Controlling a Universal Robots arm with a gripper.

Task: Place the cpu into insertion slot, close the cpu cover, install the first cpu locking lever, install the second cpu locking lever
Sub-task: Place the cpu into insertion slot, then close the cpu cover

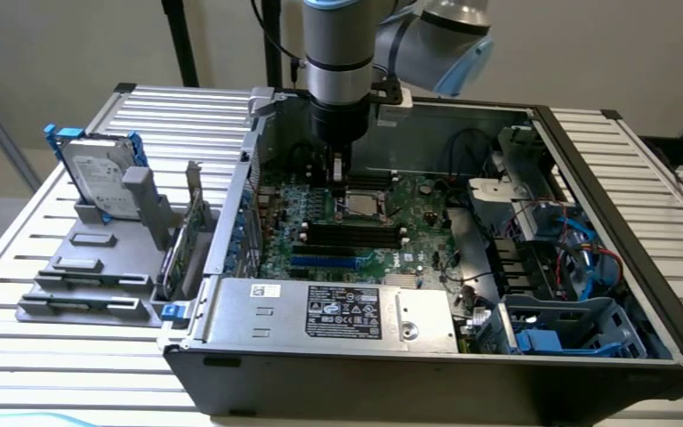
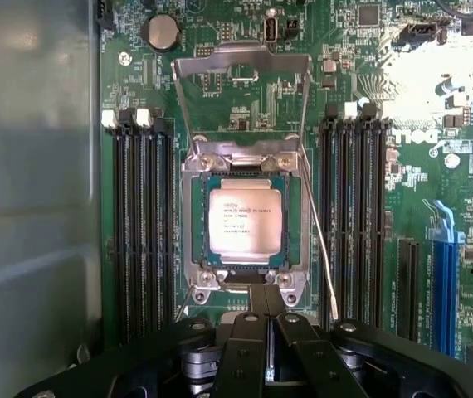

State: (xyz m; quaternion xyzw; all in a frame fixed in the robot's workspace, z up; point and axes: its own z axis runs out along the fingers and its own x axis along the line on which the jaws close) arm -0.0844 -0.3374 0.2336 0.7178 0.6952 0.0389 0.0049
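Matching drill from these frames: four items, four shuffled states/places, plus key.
1 pale tan-silver square cpu
2 thin silvery metal cpu cover
3 black gripper
4 grey boxy hard drive

A shut
B lying in the silver-rimmed insertion slot
C outside the black computer case, exterior view's left
D swung open

Pairs: 1-B, 2-D, 3-A, 4-C

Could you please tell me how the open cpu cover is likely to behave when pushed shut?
The cpu cover is a thin metal frame with a wide window, so probably light and slightly springy. It seems hinged at the edge of the insertion slot, so a push should swing it rather than slide it. Its smooth metal may let the tool slip.
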